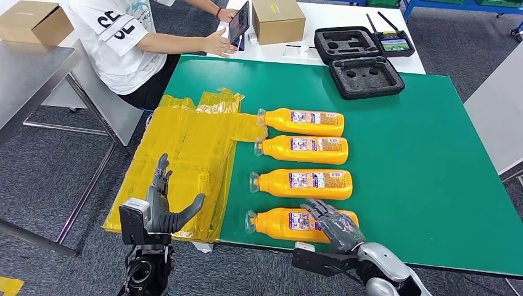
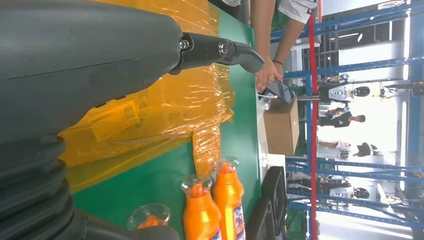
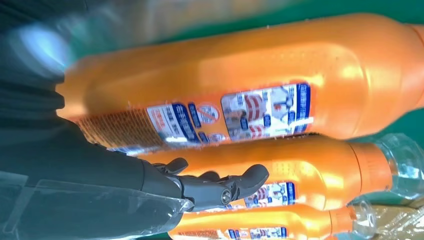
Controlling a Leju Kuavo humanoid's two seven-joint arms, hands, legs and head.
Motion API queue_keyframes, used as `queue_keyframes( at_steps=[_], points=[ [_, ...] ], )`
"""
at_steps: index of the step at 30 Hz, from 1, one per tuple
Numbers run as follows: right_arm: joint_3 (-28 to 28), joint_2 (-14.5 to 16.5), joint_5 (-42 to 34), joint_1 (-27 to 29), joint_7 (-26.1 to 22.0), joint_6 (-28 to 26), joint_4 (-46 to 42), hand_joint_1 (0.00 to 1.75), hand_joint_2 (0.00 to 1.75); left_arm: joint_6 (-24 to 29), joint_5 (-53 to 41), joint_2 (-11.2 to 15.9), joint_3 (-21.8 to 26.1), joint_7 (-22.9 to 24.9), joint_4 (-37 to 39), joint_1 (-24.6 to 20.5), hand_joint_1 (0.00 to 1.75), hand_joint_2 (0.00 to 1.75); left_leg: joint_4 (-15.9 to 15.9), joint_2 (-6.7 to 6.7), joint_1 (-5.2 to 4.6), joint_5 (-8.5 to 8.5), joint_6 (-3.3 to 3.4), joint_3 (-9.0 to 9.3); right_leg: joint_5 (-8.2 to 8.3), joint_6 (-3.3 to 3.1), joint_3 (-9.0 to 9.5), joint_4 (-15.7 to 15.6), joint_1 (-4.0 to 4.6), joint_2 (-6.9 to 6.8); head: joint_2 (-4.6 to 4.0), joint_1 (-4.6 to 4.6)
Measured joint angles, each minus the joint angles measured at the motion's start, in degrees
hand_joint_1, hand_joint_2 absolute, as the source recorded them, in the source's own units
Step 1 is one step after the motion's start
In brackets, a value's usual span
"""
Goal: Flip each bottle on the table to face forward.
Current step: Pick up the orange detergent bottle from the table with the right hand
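Observation:
Several orange bottles lie on their sides in a row on the green table (image 1: pixel 432 172), clear caps pointing left, labels with small print facing up. My right hand (image 1: pixel 333 225) is over the base end of the nearest bottle (image 1: pixel 277 223), fingers stretched out across it without closing round it. In the right wrist view the nearest bottle (image 3: pixel 250 65) looms large beside the extended fingers (image 3: pixel 225 185), with the second bottle (image 3: pixel 310 170) behind. Over the table's front left part my left hand (image 1: pixel 163 206) hovers open and holds nothing; its finger (image 2: pixel 225 50) reaches over yellow plastic (image 2: pixel 165 110).
Yellow plastic bags (image 1: pixel 191 160) cover the table's left part and hang over its edge. A black foam case (image 1: pixel 364 74) and a cardboard box (image 1: pixel 277 20) sit at the back. A person (image 1: pixel 123 43) with a tablet sits at the far left by a metal table (image 1: pixel 31 68).

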Motion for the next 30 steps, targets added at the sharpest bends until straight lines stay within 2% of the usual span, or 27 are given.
queue_keyframes(
  at_steps=[10, 23, 28, 30],
  points=[
    [-0.07, 0.51, -3.59, -4.45, -1.60, 2.72, 5.44, 0.00, 1.75, 0.23, 0.29, -0.26, 0.34, 0.01, -0.38, 0.55, 0.00, 1.75, 0.00, -0.03, 0.00, 0.02, 0.01, 0.02, 0.01, 0.00, 0.03, 0.00, 0.00, -0.01, 0.00, 0.02],
    [-0.29, 0.62, -3.80, -5.38, -1.00, 2.60, 8.41, 0.00, 1.75, 0.27, 0.56, -0.48, 1.10, 0.23, -0.90, 0.99, 0.00, 1.75, 0.00, -0.02, 0.00, 0.01, 0.00, 0.02, 0.00, 0.00, 0.02, 0.00, 0.00, -0.01, 0.00, 0.01],
    [-0.18, 0.54, -4.14, -6.56, -0.78, 4.19, 9.74, 0.00, 1.75, 0.25, 0.61, -0.48, 1.22, 0.30, -0.92, 1.01, 0.00, 1.75, 0.00, -0.02, 0.00, 0.01, 0.01, 0.11, 0.01, 0.00, 0.07, 0.00, -0.01, -0.01, -0.01, 0.01],
    [-0.14, 0.37, -4.36, -6.74, -0.72, 4.81, 10.07, 0.10, 1.75, 0.24, 0.68, -0.48, 1.23, 0.31, -0.92, 0.91, 0.00, 1.75, 0.00, -0.03, 0.00, 0.01, 0.01, 0.14, 0.01, 0.00, 0.12, -0.01, -0.01, -0.02, 0.00, 0.02]
  ],
)
